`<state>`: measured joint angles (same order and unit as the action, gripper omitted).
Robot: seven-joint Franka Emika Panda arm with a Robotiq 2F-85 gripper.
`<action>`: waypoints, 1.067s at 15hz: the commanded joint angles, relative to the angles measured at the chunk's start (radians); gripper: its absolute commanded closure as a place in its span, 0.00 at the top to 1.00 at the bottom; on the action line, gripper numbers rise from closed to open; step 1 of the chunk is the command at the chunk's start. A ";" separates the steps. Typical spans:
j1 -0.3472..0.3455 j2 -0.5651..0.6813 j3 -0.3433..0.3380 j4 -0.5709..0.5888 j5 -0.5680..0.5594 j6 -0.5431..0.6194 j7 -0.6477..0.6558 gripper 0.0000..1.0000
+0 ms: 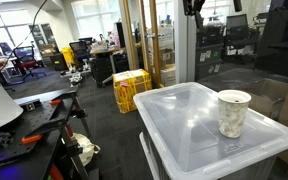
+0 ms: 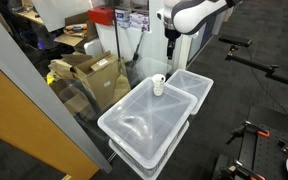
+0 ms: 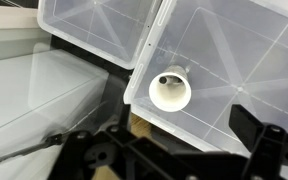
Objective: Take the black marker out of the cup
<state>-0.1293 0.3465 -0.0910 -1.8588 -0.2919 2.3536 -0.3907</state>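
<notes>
The cup (image 1: 232,113) is white with a mottled grey pattern and stands upright on a translucent bin lid (image 1: 184,125). It also shows in an exterior view (image 2: 158,85) and in the wrist view (image 3: 170,91). From above, the dark end of the black marker (image 3: 167,79) shows inside the cup, against its far wall. My gripper (image 2: 170,47) hangs well above the cup, open and empty. In the wrist view its dark fingers (image 3: 174,145) frame the bottom edge, with the cup between and beyond them.
Two translucent plastic bins with lids stand side by side (image 2: 144,120). Yellow crates (image 1: 130,88) sit on the floor behind. A glass partition (image 2: 44,110) and cardboard boxes (image 2: 89,72) are beside the bins. Tripod legs and clutter lie on the floor (image 1: 44,140).
</notes>
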 commanded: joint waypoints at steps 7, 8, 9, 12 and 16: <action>-0.028 0.088 0.025 0.075 0.049 -0.012 -0.040 0.88; -0.030 0.088 0.026 0.073 0.053 -0.012 -0.041 0.91; -0.031 0.092 0.025 0.072 0.055 -0.007 -0.041 0.89; -0.034 0.107 0.026 0.070 0.058 0.004 -0.040 0.83; -0.043 0.160 0.037 0.106 0.073 0.005 -0.050 0.82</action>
<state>-0.1493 0.4584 -0.0762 -1.8033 -0.2535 2.3536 -0.3915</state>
